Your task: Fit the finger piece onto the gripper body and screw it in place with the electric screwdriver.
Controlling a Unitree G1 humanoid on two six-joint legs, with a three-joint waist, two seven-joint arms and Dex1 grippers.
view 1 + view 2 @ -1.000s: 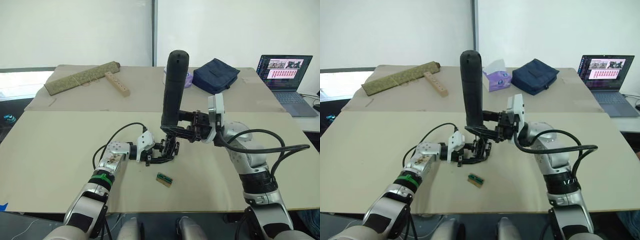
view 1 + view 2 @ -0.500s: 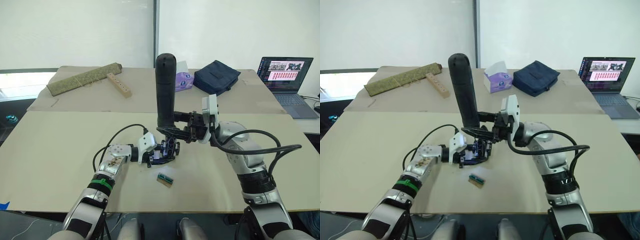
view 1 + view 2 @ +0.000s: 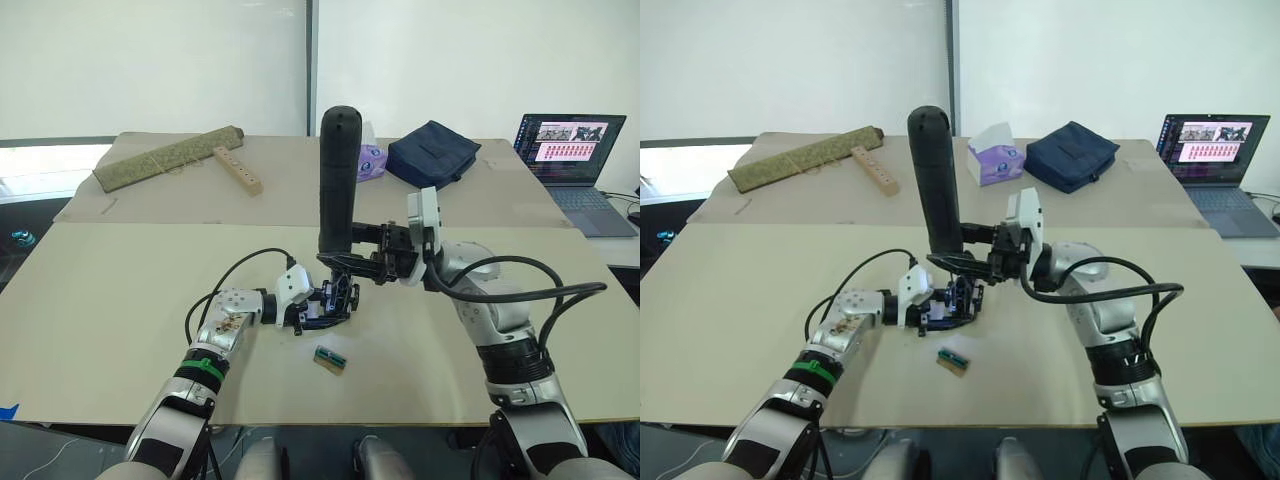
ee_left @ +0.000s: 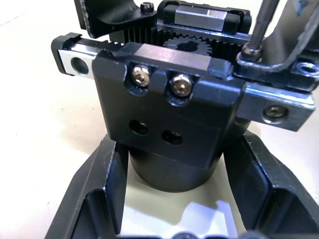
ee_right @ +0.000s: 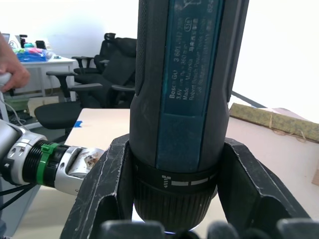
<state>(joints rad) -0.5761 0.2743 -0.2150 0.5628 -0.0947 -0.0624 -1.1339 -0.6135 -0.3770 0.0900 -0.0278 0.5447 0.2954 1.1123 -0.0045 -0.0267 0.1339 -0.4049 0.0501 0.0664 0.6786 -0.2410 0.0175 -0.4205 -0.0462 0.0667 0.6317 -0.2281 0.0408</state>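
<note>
My left gripper (image 3: 312,306) is shut on the gripper body (image 3: 333,300), a small black block held just above the table; in the left wrist view its round base (image 4: 174,172) sits between my fingers. My right gripper (image 3: 352,262) is shut on the electric screwdriver (image 3: 337,175), which stands nearly upright with its thick black barrel (image 5: 182,89) between the fingers. Its thin metal bit (image 4: 260,22) comes down onto a screw at one end of the body's top rail. The finger piece (image 4: 291,47) lies on that rail end, partly cut off by the frame edge.
A small green-and-brown block (image 3: 329,359) lies on the table in front of the grippers. At the back stand a laptop (image 3: 567,140), a dark blue bag (image 3: 432,150), a tissue box (image 3: 994,158), a rolled mat (image 3: 165,155) and a wooden strip (image 3: 236,168). A person's hand (image 5: 12,74) shows to my left.
The screwdriver's top swung to the left, then came back slightly to near upright. A bluish light now shows at the gripper body. My left gripper has stayed put.
</note>
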